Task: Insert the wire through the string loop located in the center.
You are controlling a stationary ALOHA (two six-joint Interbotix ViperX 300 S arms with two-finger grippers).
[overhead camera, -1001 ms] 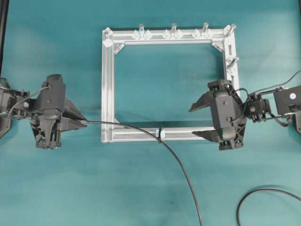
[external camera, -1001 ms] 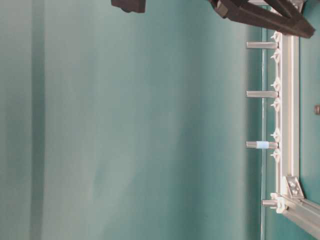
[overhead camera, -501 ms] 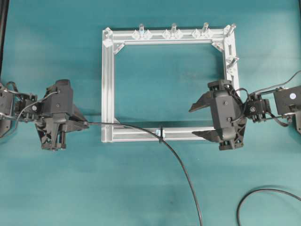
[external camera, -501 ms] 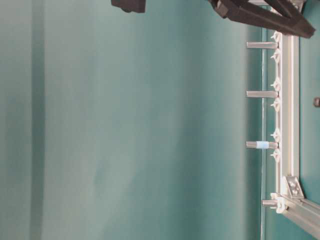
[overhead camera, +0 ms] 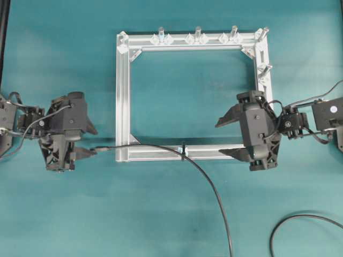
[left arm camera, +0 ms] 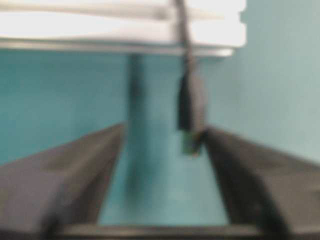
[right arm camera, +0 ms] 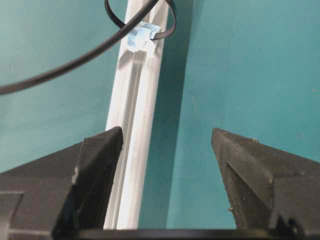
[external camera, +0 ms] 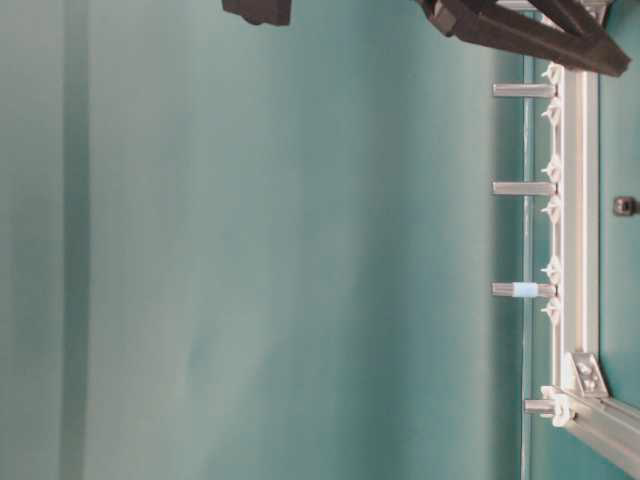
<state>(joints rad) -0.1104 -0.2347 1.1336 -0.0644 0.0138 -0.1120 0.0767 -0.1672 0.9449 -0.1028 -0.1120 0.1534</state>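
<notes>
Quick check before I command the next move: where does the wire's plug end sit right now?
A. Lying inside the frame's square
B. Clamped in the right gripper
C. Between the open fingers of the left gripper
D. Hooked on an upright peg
C: the wire passes through the string loop, and its plug hangs between the spread fingers of the left gripper, unclamped.

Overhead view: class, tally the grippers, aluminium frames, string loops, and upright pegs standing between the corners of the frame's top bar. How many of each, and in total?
Grippers: 2 (left gripper, right gripper)
Aluminium frame: 1
String loop: 1
Upright pegs: 3
Total: 7
</notes>
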